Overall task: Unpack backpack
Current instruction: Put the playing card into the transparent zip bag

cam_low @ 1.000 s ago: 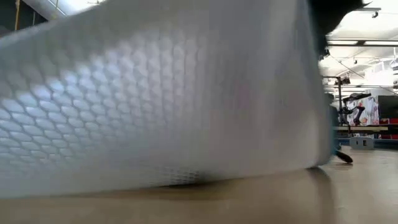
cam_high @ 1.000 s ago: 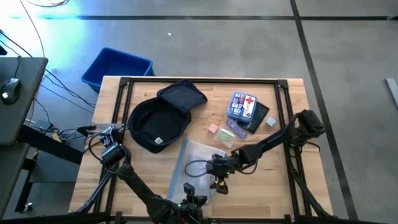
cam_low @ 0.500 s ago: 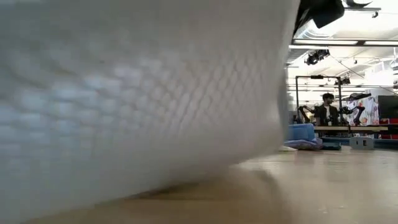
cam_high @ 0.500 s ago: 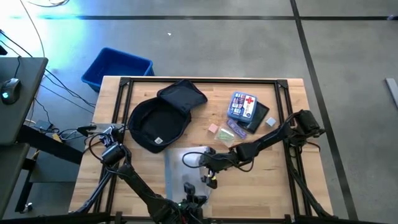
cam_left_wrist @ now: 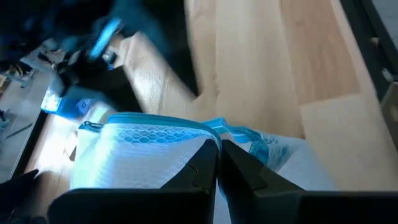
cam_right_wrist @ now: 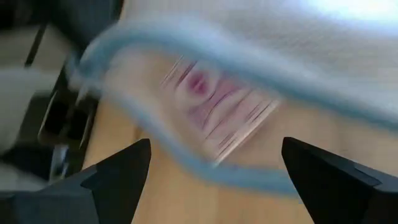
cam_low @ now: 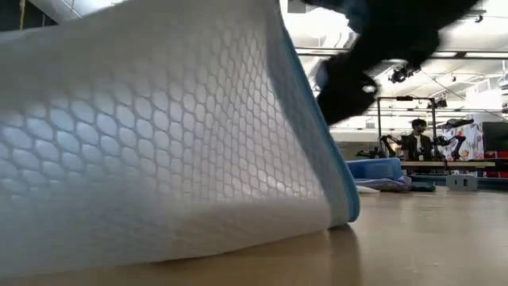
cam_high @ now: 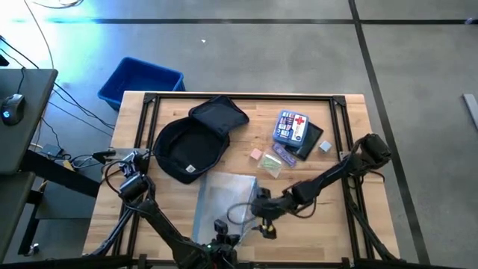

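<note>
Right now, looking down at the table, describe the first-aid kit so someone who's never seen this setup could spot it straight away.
On the wooden table, look to the far right part, right of the open dark backpack. The first-aid kit is a small blue box lying on a black item, with smaller things around it. Its red cross on white sets it apart.

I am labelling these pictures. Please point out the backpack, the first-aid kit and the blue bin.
backpack (cam_high: 187,146): high view, on its open dark interior.
first-aid kit (cam_high: 291,125): high view, on its printed lid beside the red cross.
blue bin (cam_high: 140,81): high view, on its inside, beyond the table's far left corner.
</note>
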Robot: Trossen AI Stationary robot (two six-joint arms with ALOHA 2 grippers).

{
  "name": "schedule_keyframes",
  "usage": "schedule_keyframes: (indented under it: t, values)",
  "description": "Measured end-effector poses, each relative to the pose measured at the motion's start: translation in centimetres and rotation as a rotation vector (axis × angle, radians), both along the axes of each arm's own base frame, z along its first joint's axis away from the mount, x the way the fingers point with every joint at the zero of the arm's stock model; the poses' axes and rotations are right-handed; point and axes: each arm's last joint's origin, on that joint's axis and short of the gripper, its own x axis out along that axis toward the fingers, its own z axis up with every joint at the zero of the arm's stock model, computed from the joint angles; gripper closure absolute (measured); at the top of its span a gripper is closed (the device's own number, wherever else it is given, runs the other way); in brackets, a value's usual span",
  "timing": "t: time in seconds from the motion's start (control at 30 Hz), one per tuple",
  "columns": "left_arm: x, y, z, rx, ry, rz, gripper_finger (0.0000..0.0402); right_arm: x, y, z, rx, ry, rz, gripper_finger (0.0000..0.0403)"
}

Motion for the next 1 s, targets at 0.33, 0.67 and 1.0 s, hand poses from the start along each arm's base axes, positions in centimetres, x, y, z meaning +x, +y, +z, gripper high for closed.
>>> schedule_keyframes:
  t: [0.33,0.67,1.0]
  values:
    - [-0.7,-0.4,-0.6,-0.077,0.225,-0.122,0.0402,0.5,2.0,-3.5,-0.078,-0.058,0.232,0.0123]
    - [-0.7,-0.2,-0.6,-0.047,0.203,-0.107,0.0402,0.7,2.6,-3.8,-0.046,-0.094,0.311,0.0309]
    - [-0.6,-0.1,-0.6,-0.040,0.201,-0.109,0.0402,2.1,1.7,-4.5,-0.018,-0.159,0.294,0.0392]
